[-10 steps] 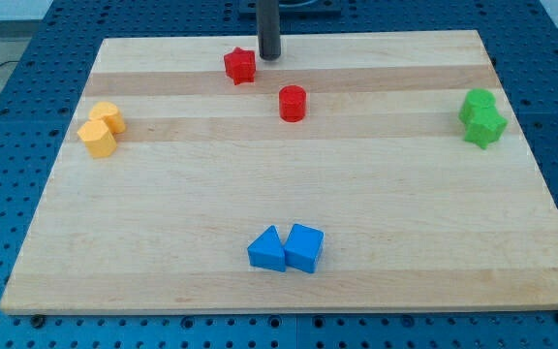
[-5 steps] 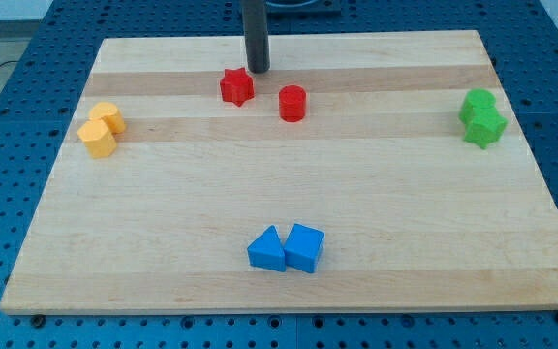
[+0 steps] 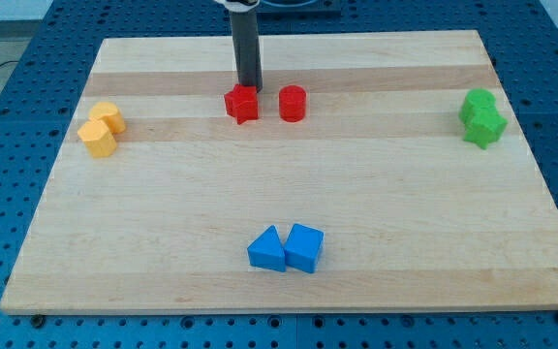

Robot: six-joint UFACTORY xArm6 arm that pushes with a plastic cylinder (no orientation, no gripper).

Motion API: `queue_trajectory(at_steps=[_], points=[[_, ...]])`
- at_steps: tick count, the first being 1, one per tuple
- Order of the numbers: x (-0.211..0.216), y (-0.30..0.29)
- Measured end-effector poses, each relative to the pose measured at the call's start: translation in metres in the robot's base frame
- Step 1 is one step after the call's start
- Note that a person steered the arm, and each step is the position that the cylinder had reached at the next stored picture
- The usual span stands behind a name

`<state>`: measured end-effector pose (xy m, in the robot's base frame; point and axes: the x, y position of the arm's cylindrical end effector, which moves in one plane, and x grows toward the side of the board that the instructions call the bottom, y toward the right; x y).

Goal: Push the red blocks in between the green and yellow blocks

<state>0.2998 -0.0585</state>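
Observation:
A red star-shaped block (image 3: pixel 242 103) and a red cylinder (image 3: pixel 293 103) sit side by side in the upper middle of the wooden board (image 3: pixel 289 252), a small gap between them. My tip (image 3: pixel 248 88) touches the star block's top edge, just above it in the view. Two yellow blocks (image 3: pixel 101 129) sit together at the view's left. Two green blocks (image 3: pixel 480 117) sit together at the view's right.
A blue triangular block (image 3: pixel 267 249) and a blue cube (image 3: pixel 304 247) sit touching near the view's bottom middle. The board lies on a blue perforated table (image 3: pixel 8 87).
My tip has moved down and left in the view, pushing the red star block down until it is level with the red cylinder. The other blocks have not moved.

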Motion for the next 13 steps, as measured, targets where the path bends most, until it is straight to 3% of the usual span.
queue_trajectory(at_steps=[1,3,7,9,10,13], points=[[-0.009,-0.03],[0.018,-0.079],[0.046,-0.016],[0.007,0.011],[0.006,0.064],[0.043,0.067]])
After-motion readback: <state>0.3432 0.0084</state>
